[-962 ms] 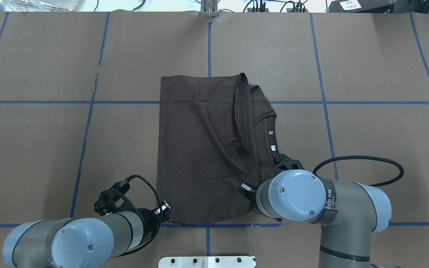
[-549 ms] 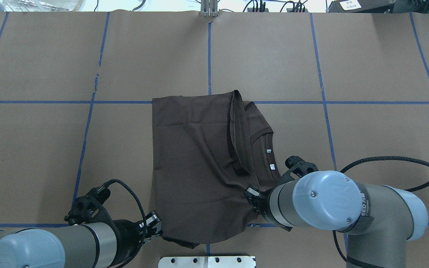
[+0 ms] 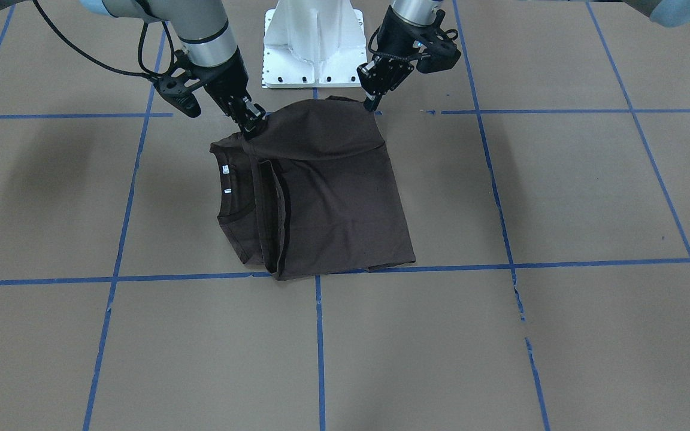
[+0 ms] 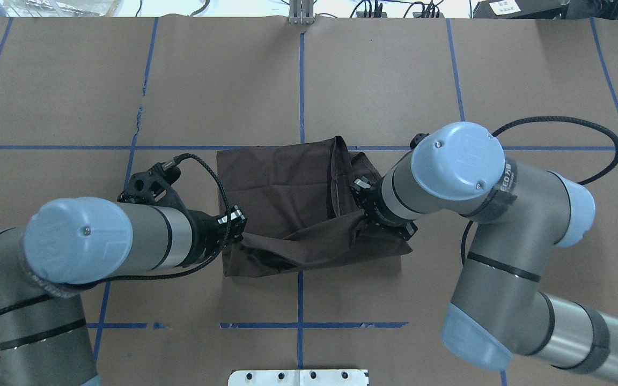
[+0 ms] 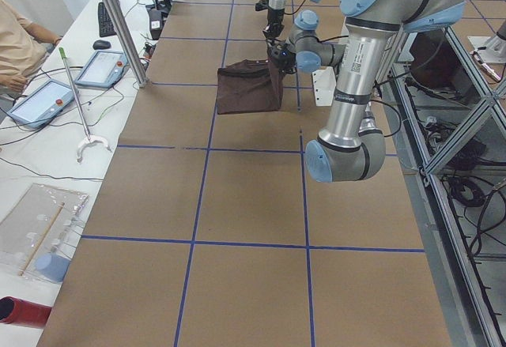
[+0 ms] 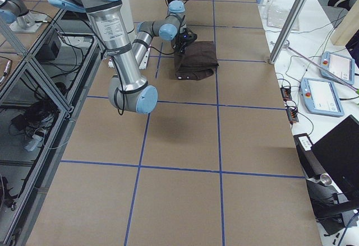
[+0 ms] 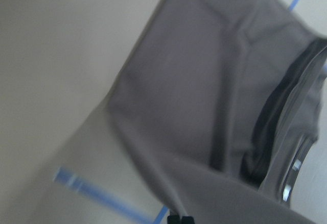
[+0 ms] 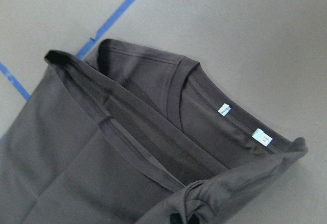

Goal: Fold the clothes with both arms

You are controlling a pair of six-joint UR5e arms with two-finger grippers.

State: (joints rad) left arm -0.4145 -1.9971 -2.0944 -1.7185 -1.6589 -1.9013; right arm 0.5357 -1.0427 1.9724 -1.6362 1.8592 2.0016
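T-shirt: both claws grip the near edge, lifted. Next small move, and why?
Probably carry that edge forward, away from the robot. The left claw and right claw hold it raised above the T-shirt, whose far half lies flat, so the fold is not yet laid over.

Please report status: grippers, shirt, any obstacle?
Left gripper shut on T-shirt corner. Right gripper shut on the other corner. Near edge held raised. No obstacle seen.

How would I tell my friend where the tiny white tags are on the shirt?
Look at the middle of the brown table, where the dark brown T-shirt lies partly folded. Just inside its ribbed round collar sit two small white tags, the only pale spots on the dark cloth.
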